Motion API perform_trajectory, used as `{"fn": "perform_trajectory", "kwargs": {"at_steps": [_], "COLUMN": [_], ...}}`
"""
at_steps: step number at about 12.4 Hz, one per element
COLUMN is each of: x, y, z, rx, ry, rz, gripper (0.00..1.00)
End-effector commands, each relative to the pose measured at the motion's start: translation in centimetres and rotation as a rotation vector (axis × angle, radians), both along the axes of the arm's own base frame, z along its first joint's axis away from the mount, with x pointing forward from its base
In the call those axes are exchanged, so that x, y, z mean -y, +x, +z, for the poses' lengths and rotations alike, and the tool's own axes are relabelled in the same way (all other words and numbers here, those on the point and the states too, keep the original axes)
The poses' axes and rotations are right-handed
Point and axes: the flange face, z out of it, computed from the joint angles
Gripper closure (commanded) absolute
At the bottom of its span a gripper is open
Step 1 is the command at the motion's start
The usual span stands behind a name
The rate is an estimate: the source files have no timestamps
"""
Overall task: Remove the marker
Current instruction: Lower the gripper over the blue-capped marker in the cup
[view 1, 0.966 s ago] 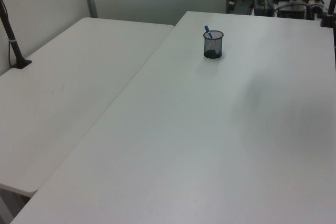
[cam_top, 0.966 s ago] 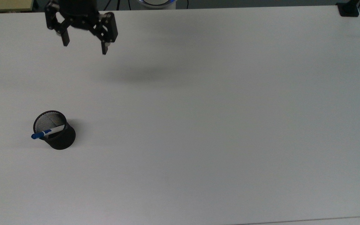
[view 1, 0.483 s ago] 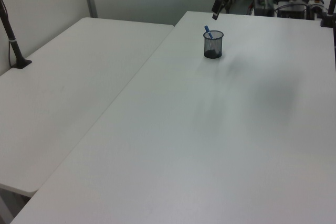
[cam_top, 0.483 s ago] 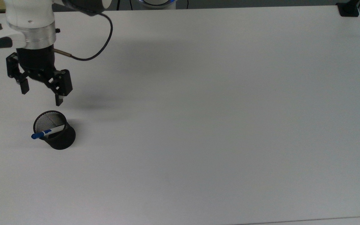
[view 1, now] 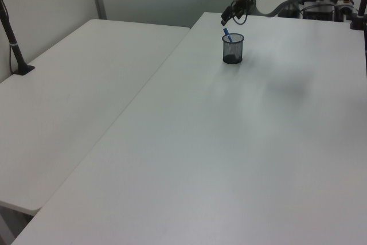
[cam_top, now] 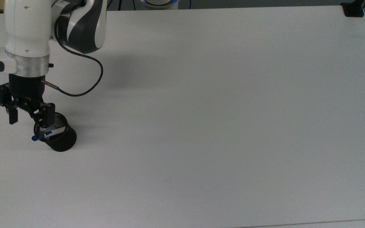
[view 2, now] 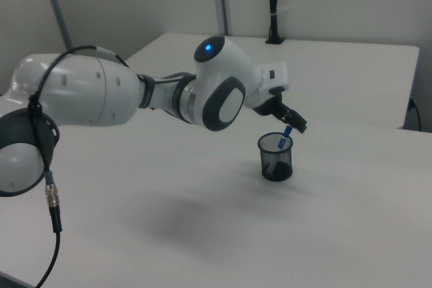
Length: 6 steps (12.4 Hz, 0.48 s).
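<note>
A black mesh cup [cam_top: 61,141] stands on the white table [cam_top: 201,126] near the top view's left edge. The marker [cam_top: 37,138] leans in it, white barrel inside and blue cap poking out over the rim toward the top view's left. My gripper [cam_top: 29,124] hangs open just above the cap, one finger over the cup's rim and the other left of the cup. In the left view the gripper [view 1: 229,15] sits slightly above the marker [view 1: 226,31] and cup [view 1: 233,49]. In the right view the gripper [view 2: 294,123] is close to the marker's cap [view 2: 287,133] above the cup [view 2: 276,158].
A second white table [view 1: 74,101] adjoins on the left view's left, with a black clamped post [view 1: 12,41] at its far edge. A black clamp [cam_top: 353,9] sits at the top view's upper right corner. The arm's cable [cam_top: 84,88] loops beside the wrist.
The arm has come down from the table's far edge toward the cup, and the open gripper now hangs over the marker's cap. The cup and marker have not moved.
</note>
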Motion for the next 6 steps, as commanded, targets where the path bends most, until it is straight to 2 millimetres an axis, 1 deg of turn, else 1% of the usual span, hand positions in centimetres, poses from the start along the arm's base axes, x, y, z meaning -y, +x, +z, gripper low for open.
{"fn": "perform_trajectory", "kwargs": {"at_steps": [1,2,3,4,6], "x": [-0.8,-1.1,-1.1,-1.1,-1.1], "y": [1.0,1.2,1.2,1.2,1.2], "z": [-1.4,-2.0,-2.2,-2.5,-2.6], "rx": [0.046,0.042,0.039,0.036,0.036], "ry": [0.002,0.0,-0.003,-0.003,-0.003], "rz": [-0.003,0.004,0.007,0.008,0.008], "gripper": [0.19,0.27,0.37,0.48,0.67]}}
